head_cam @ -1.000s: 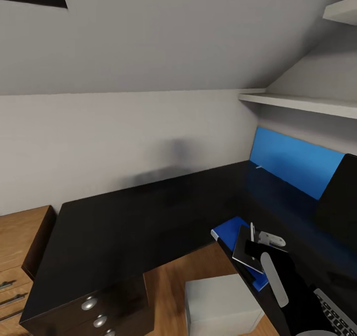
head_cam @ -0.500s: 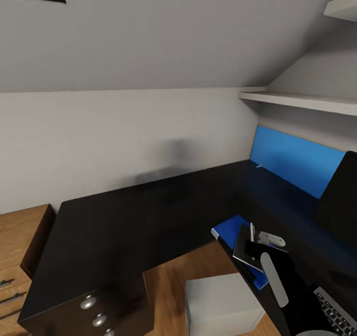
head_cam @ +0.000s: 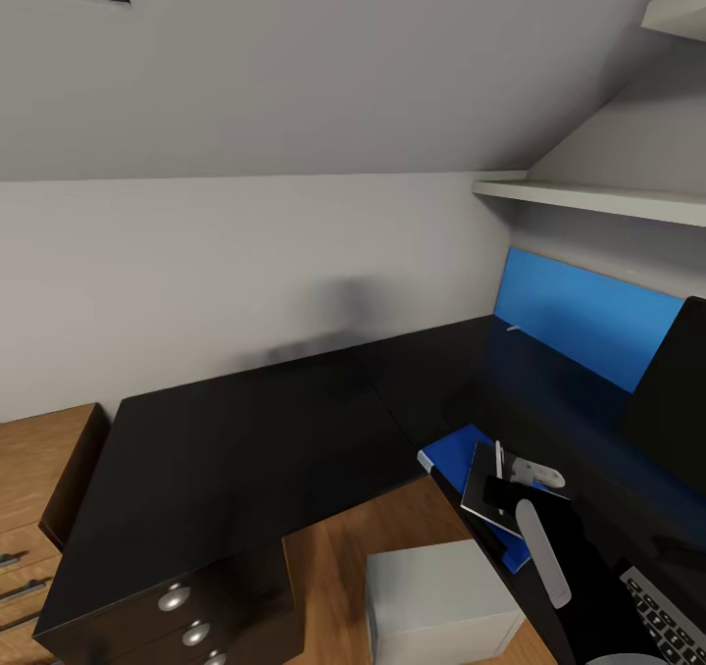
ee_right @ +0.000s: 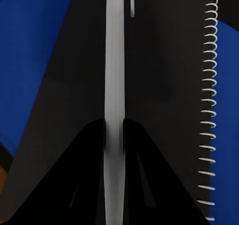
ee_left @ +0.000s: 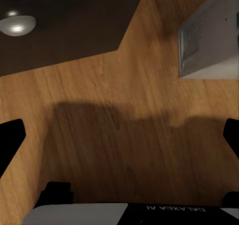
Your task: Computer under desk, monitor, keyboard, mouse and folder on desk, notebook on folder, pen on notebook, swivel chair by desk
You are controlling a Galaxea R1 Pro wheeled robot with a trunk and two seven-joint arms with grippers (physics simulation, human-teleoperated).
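Little has changed over the last second: our right gripper (ee_right: 114, 150) stays pinched on the pen (ee_right: 114, 85) above the notebook (head_cam: 495, 493) on the folder (head_cam: 453, 449) at the tabletop (head_cam: 255, 439) edge, release pending, left jaws spread.

one desk (head_cam: 255, 430), one folder (head_cam: 453, 449), one notebook (head_cam: 487, 488), one pen (ee_right: 114, 85), three knobs (head_cam: 175, 598)

"galaxea ai" upside down on left tool (ee_left: 119, 135) housing.
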